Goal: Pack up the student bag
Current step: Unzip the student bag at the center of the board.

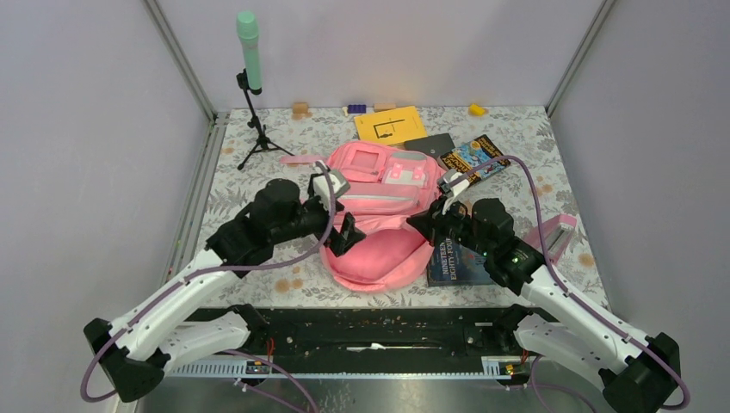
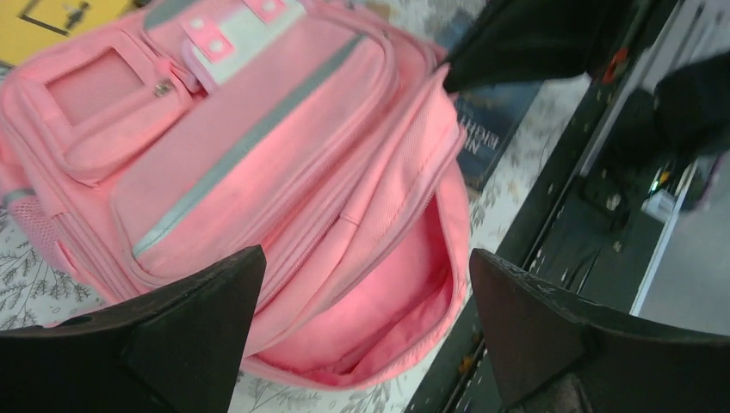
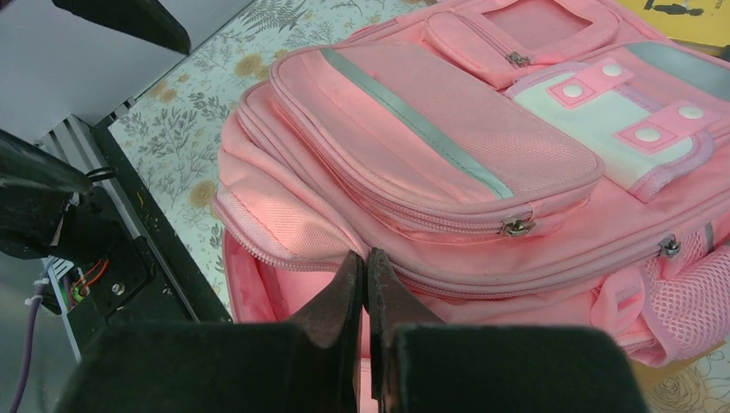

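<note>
The student bag point(image 1: 379, 202) is a big pink backpack lying front-up in the middle of the table, its main compartment gaping toward the near edge. My left gripper point(image 1: 343, 231) hangs at the bag's left side, open. In the left wrist view its wide-apart jaws point(image 2: 366, 267) frame the pink-lined opening of the bag point(image 2: 379, 292) with nothing between them. My right gripper point(image 1: 432, 225) is at the bag's right side. In the right wrist view it point(image 3: 365, 256) is shut, tips at the zip edge of the bag point(image 3: 448, 129); whether fabric is pinched is not visible.
A blue book point(image 1: 460, 262) lies under the right arm, a pink pencil case point(image 1: 551, 234) further right. Behind the bag lie a yellow book point(image 1: 389, 125), a dark flat item point(image 1: 430, 144) and a colourful book point(image 1: 476, 157). A green microphone on a tripod point(image 1: 250, 52) stands back left.
</note>
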`<action>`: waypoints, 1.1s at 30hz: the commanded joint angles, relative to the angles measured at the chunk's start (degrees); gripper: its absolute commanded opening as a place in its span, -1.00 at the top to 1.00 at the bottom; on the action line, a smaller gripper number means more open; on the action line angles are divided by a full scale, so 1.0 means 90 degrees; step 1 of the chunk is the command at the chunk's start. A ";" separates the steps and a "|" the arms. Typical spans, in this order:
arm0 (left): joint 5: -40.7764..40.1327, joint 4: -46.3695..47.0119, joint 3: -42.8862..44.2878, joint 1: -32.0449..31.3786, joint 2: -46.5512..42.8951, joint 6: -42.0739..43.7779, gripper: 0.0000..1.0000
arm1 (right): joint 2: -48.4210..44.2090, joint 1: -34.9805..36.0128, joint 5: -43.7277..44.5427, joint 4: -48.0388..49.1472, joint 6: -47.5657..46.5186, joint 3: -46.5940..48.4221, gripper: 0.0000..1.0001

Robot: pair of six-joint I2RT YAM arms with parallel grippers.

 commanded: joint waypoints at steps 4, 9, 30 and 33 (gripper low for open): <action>0.0380 -0.0418 0.0297 -0.0177 0.0454 0.1711 -0.97 | -0.0172 -0.0120 -0.0332 0.0319 0.0029 0.0473 1.00; -0.0500 -0.0142 0.0368 -0.0646 0.0845 0.2084 -0.97 | -0.0187 -0.0143 -0.0436 0.0143 -0.0068 0.0566 1.00; -0.2175 0.0443 0.0712 -0.1357 0.2493 0.3070 -0.89 | -0.0222 -0.0154 -0.0583 -0.0205 -0.0034 0.0764 1.00; -0.2362 0.0324 0.0835 -0.1334 0.2723 0.3040 -0.07 | -0.0322 -0.0155 -0.0302 -0.0368 -0.0026 0.0795 1.00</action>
